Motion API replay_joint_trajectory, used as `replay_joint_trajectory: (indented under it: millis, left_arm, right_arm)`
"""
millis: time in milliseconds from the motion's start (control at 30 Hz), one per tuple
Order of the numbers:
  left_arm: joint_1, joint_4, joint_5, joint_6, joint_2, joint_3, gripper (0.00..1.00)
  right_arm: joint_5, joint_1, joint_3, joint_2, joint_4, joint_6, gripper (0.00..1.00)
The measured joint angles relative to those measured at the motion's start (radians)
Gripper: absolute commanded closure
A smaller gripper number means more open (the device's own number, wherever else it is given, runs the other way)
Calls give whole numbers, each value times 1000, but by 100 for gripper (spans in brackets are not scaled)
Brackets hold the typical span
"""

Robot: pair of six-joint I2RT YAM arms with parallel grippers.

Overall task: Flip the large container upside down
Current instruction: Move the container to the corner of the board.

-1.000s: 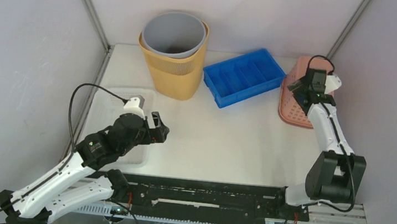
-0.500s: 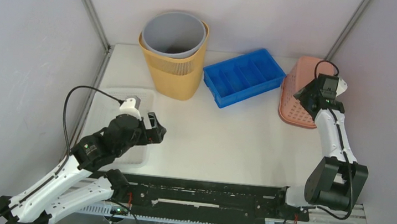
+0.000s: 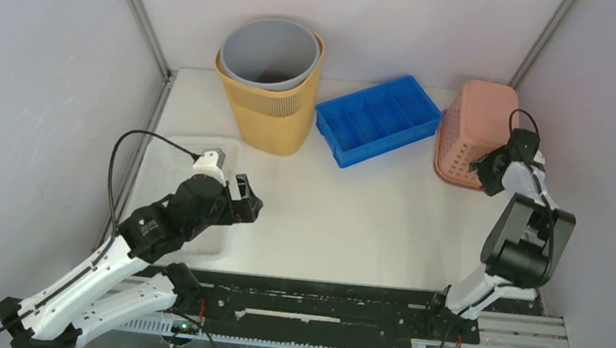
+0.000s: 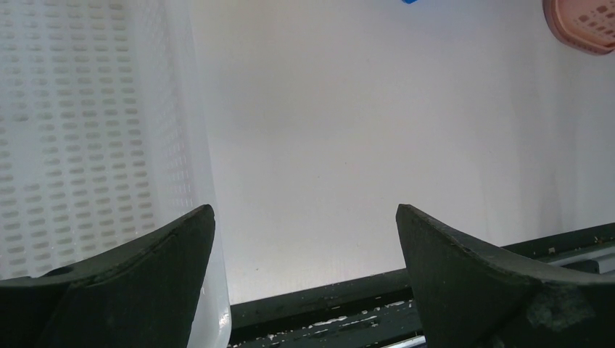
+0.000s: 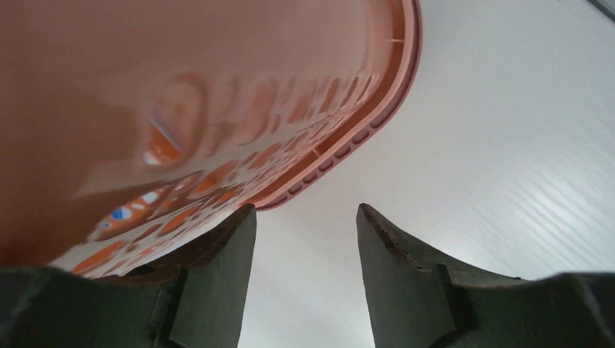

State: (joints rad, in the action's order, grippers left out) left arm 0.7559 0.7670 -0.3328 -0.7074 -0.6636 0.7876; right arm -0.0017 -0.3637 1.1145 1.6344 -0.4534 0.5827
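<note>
The large container, a pink perforated basket [image 3: 475, 131], stands at the far right of the table with its closed base up and its wide rim down. In the right wrist view the basket [image 5: 181, 109] fills the upper left, rim toward the table. My right gripper [image 3: 489, 171] sits low at its near right side. The right gripper [image 5: 304, 210] is open; nothing lies between the fingers, and the left finger [image 5: 225, 246] sits just under the rim. My left gripper [image 3: 250, 202] hovers at the near left, and the left gripper [image 4: 304, 210] is wide open and empty.
A yellow bin [image 3: 272, 114] with a grey bin [image 3: 267, 53] nested in it stands at the back left. A blue divided tray [image 3: 377, 119] lies between it and the basket. A clear perforated tray [image 3: 169, 151] sits under the left arm, its wall [image 4: 87, 109] beside the left finger.
The pink basket was already standing base up and slid back a little. My right gripper swung right and down beside it, jaws narrowing. The left arm barely shifted.
</note>
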Motion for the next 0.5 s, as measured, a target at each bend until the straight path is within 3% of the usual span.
replay_joint_trajectory:
  millis: [267, 500]
  left_arm:
    - [0, -2, 4, 0, 5, 0, 0]
    - [0, -1, 4, 1, 5, 0, 0]
  right_arm:
    - [-104, -11, 261, 269, 52, 89, 31]
    - [-120, -9, 266, 303, 85, 116, 23]
